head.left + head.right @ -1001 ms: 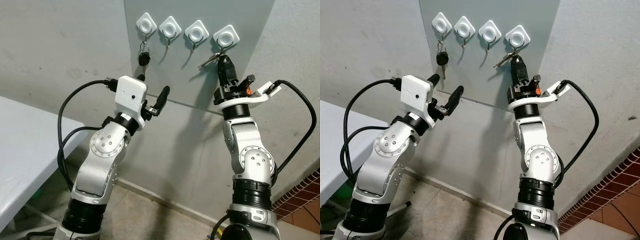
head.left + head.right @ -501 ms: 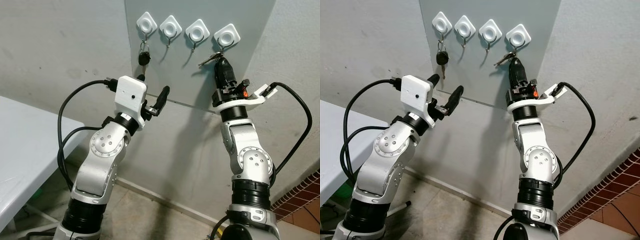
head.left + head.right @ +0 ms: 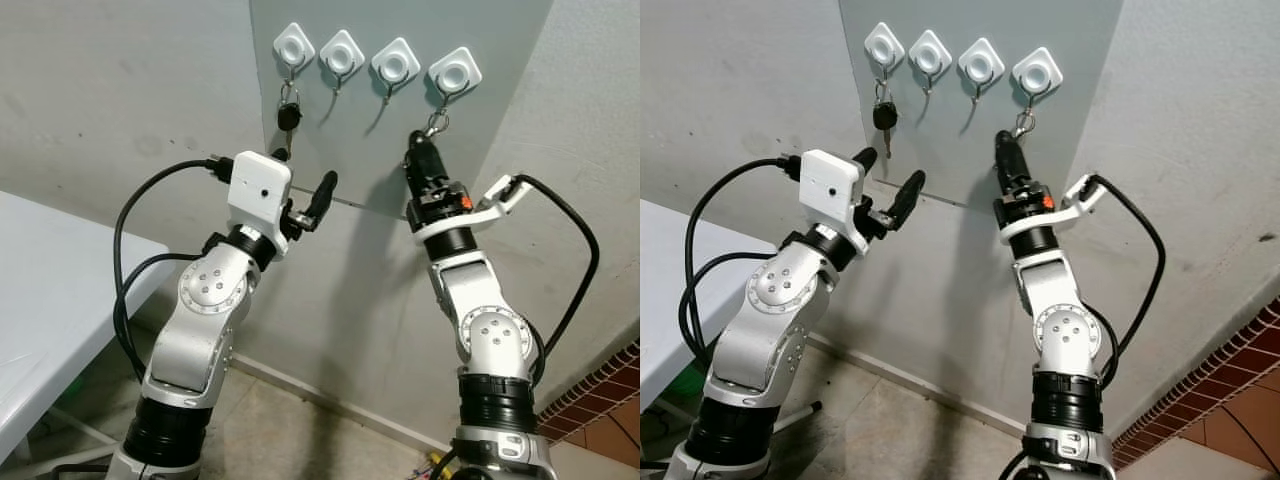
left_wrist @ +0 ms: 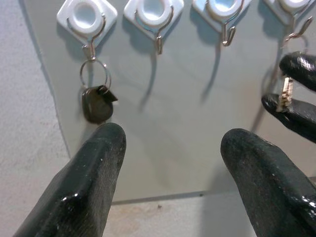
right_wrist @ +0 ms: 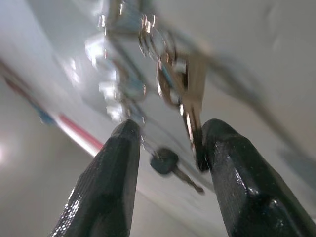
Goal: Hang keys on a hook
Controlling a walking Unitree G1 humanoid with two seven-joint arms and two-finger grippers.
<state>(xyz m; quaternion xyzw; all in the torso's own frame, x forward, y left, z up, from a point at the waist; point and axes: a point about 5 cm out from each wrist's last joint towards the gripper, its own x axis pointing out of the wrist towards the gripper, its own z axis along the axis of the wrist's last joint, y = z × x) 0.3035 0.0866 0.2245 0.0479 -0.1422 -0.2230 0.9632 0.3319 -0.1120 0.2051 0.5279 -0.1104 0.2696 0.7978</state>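
— Keys: where are they?

— Hooks first. Four white hooks sit in a row on the grey wall panel (image 3: 470, 30). The keys (image 3: 436, 122) I am hanging dangle by their ring from the rightmost hook (image 3: 455, 72). My right gripper (image 3: 416, 143) is raised just below them, at about seven o'clock from that hook. In my right wrist view the fingers (image 5: 232, 197) stand a little apart, with one silver key (image 5: 193, 98) lying against the inner face of one finger; the view is blurred, so I cannot tell whether I am truly pinching it.

— And the left side?

— My left gripper (image 3: 304, 186) is lifted in front of the panel, fingers spread wide, holding nothing. It sits at about six o'clock from the leftmost hook (image 3: 293, 45), well below it. A black car key (image 3: 288, 116) on a ring hangs from that hook; in my left wrist view it shows just above one of my fingers (image 4: 94, 173), apart from it.

— The two hooks between?

— The second hook (image 3: 342, 55) and the third hook (image 3: 396, 66) are bare metal.

— Anything else nearby?

— A white table (image 3: 50, 300) at about nine o'clock from my left arm, and a strip of red brick (image 3: 610, 400) low at four o'clock.
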